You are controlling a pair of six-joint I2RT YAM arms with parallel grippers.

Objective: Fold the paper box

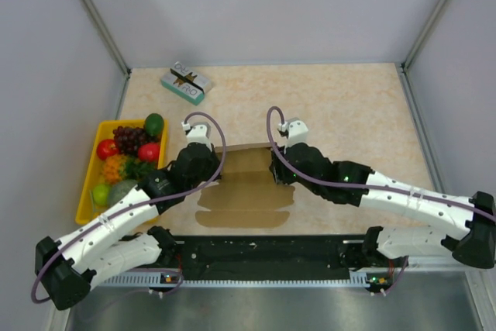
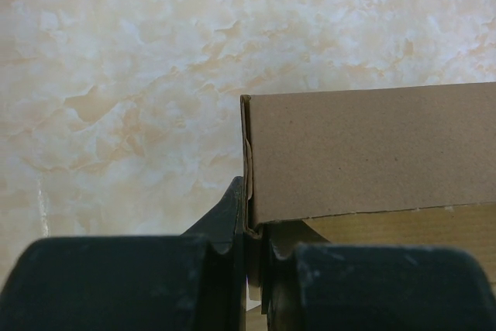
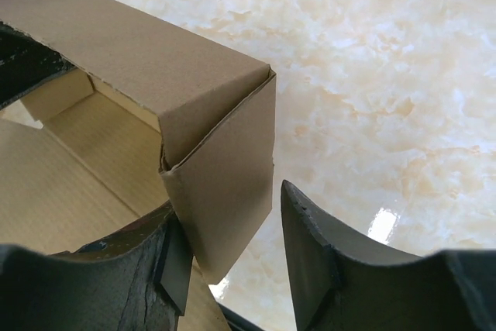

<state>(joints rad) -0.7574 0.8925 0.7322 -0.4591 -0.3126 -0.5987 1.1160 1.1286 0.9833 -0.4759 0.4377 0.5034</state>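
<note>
The paper box [image 1: 244, 195] is a brown cardboard sheet lying between my two arms, its far wall [image 1: 246, 146] folded upright. My left gripper [image 1: 208, 167] is at the wall's left end. In the left wrist view, the left gripper [image 2: 254, 247] is shut on the box's left corner fold, with the upright wall [image 2: 372, 153] running off to the right. My right gripper [image 1: 277, 165] is at the right end. In the right wrist view, the right gripper [image 3: 232, 242] is open around the box's folded side flap [image 3: 229, 184]. The flap rests against the left finger [image 3: 167, 269] and stands clear of the right one.
A yellow tray [image 1: 87, 184] of toy fruit stands at the left edge of the table. A small teal-and-white printed box [image 1: 187, 83] lies at the back left. Grey walls close in the table on three sides.
</note>
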